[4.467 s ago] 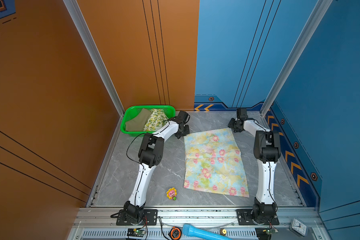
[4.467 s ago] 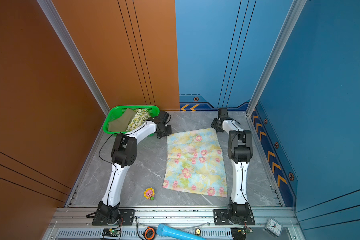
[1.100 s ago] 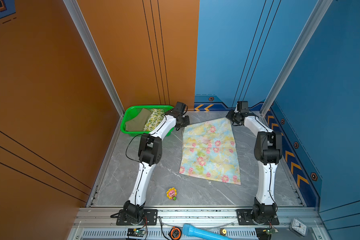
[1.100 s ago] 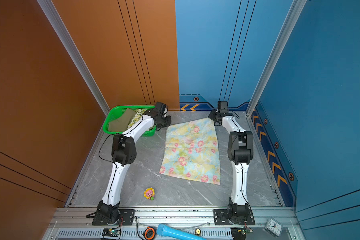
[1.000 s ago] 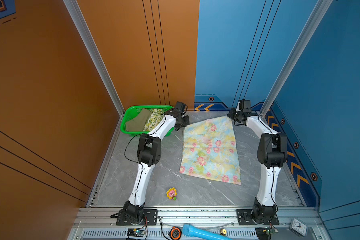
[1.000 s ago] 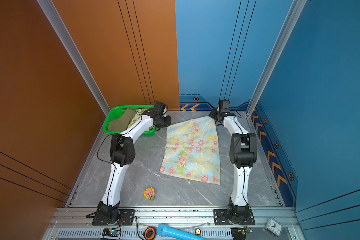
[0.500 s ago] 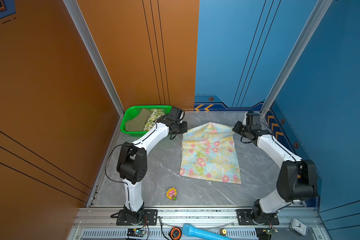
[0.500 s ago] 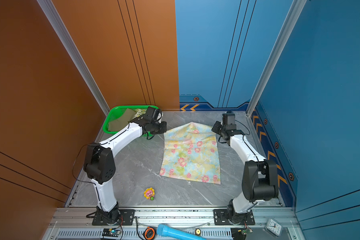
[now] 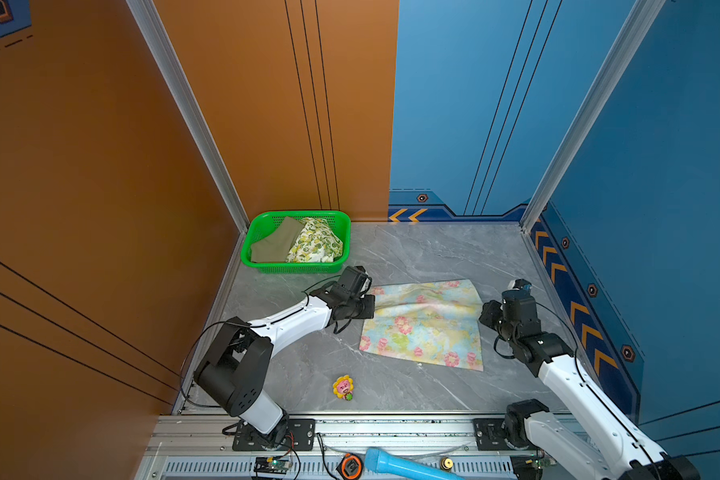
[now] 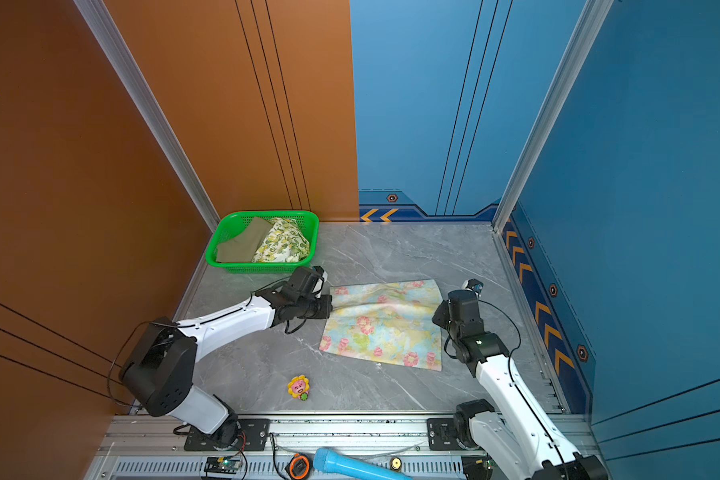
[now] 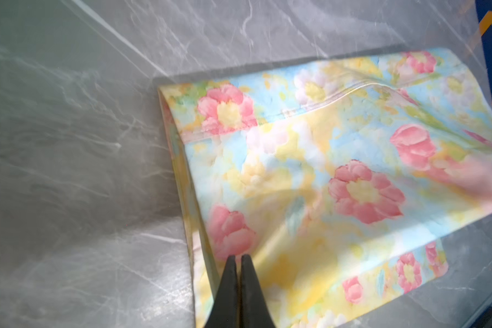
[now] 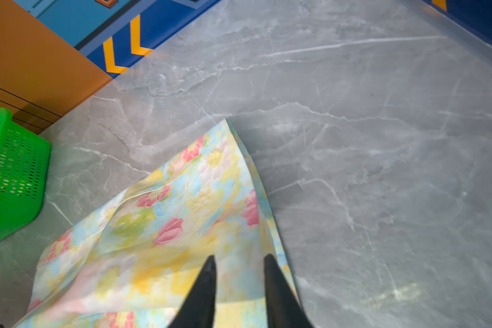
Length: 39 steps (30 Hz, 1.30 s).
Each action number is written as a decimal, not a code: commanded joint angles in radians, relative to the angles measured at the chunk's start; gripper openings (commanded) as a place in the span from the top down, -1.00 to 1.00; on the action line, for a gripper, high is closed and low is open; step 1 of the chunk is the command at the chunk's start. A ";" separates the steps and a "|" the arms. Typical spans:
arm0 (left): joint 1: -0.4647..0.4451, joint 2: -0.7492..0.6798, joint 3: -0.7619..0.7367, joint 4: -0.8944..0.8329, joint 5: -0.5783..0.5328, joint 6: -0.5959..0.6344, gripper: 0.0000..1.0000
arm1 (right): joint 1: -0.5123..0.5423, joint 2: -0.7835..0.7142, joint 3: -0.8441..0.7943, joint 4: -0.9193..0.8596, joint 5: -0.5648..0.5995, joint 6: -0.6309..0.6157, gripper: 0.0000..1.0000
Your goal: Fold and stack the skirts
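The floral skirt [image 9: 422, 324] lies in the middle of the grey marble table [image 9: 412, 253], its far part doubled over toward the near hem, rumpled and not flat. In both top views the left gripper [image 9: 371, 307] meets its left edge and the right gripper [image 9: 483, 313] its right edge, though their bodies hide the fingertips there. The left wrist view shows that gripper [image 11: 237, 258] pinched closed on the doubled cloth edge; the right wrist view shows the other [image 12: 239, 261] with fingers parted above the fabric, gripping nothing. The olive skirt [image 9: 275, 247] and lemon-print skirt [image 9: 314, 245] sit in the green basket [image 9: 296, 266] at the far left corner. A flower toy [image 9: 343, 387] lies near the front edge.
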<state>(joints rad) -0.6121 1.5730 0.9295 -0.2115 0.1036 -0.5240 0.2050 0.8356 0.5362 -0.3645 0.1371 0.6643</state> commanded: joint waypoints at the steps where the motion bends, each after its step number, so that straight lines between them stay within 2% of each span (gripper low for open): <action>1: -0.020 -0.029 -0.063 0.074 -0.037 -0.037 0.50 | 0.011 -0.058 -0.042 -0.122 0.032 0.105 -0.22; 3: -0.022 -0.044 -0.082 0.075 -0.049 -0.044 -0.03 | 0.013 -0.071 -0.041 -0.155 0.044 0.124 -0.32; 5: -0.023 -0.054 -0.086 0.065 -0.058 -0.046 -0.17 | 0.014 -0.058 -0.027 -0.176 0.042 0.127 -0.37; 9: -0.023 -0.040 -0.057 0.015 -0.072 -0.051 -0.23 | 0.014 0.058 0.009 -0.173 0.012 0.115 -0.37; 15: -0.023 0.003 -0.014 -0.065 -0.051 -0.082 -0.19 | 0.013 0.256 0.055 -0.160 -0.030 0.106 -0.36; 22: -0.029 0.048 -0.006 -0.074 -0.012 -0.128 -0.14 | -0.006 0.327 0.027 -0.069 -0.044 0.098 -0.30; 25: -0.029 0.071 0.005 -0.075 0.003 -0.137 -0.06 | -0.020 0.354 0.019 -0.030 -0.055 0.092 -0.24; 29: -0.031 0.091 0.010 -0.072 0.020 -0.146 0.22 | -0.035 0.393 0.019 0.009 -0.073 0.071 -0.07; 32: -0.034 0.099 0.014 -0.066 0.031 -0.152 0.62 | -0.037 0.406 0.016 0.052 -0.096 0.053 0.25; 35: -0.027 0.097 0.018 -0.063 0.035 -0.153 1.00 | -0.036 0.398 0.022 0.068 -0.087 0.028 0.79; 36: -0.024 0.093 0.020 -0.064 0.038 -0.154 1.00 | -0.036 0.391 0.025 0.068 -0.081 0.019 0.96; 39: -0.018 0.076 0.036 -0.079 0.040 -0.147 1.00 | -0.036 0.367 0.040 0.062 -0.067 -0.001 1.00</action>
<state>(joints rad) -0.6357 1.6646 0.9279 -0.2638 0.1249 -0.6781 0.1699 1.2324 0.5636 -0.3153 0.0551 0.6994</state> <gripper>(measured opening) 0.053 0.054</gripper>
